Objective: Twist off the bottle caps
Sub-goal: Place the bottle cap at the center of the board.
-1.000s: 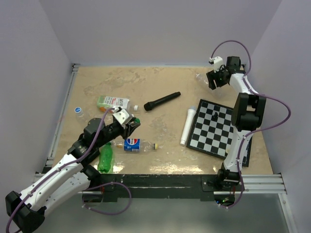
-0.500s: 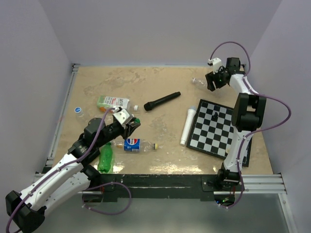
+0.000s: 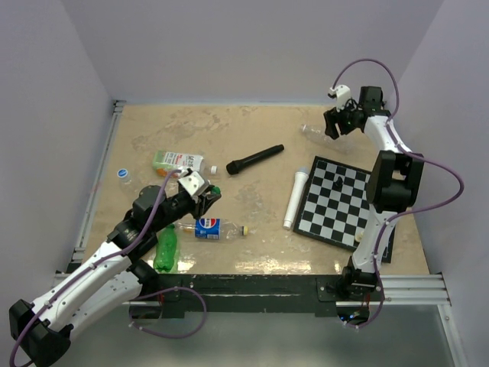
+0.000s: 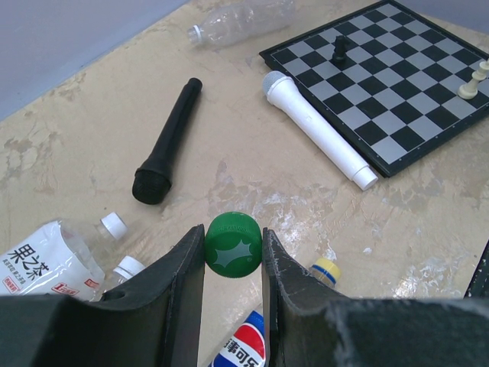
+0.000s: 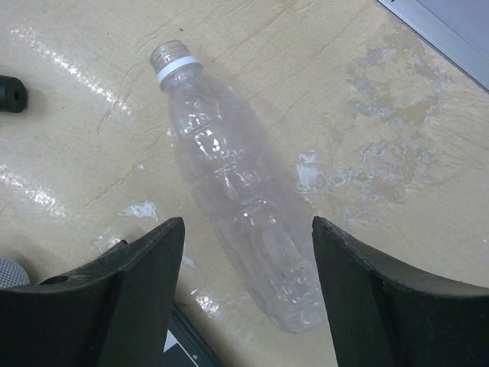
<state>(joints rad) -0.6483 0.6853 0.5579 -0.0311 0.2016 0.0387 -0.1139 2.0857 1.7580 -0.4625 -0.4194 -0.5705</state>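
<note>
On the left of the table [image 3: 153,138], your left gripper [image 4: 233,245] is clamped on a green cap [image 4: 232,252], near the Pepsi bottle [image 4: 243,348]. At the far right, your right gripper [image 5: 246,233] hangs open over a clear bottle [image 5: 221,168] lying near the chessboard [image 3: 336,200].

At the right of the surface [image 3: 229,130], chessboard [image 3: 340,200], chess piece [image 3: 337,182] on it. Just left of the board, first microphone [image 3: 295,199]; farther left and back, second microphone [image 3: 254,160]. Behind the board, lying bottle [image 5: 237,199], under the right claw [image 5: 246,225]. Far left, tea bottle [image 3: 177,161]; before it, cap [image 4: 233,245] in the left claw [image 4: 233,233], labelled bottle [image 3: 208,228] just in front of that.
</note>
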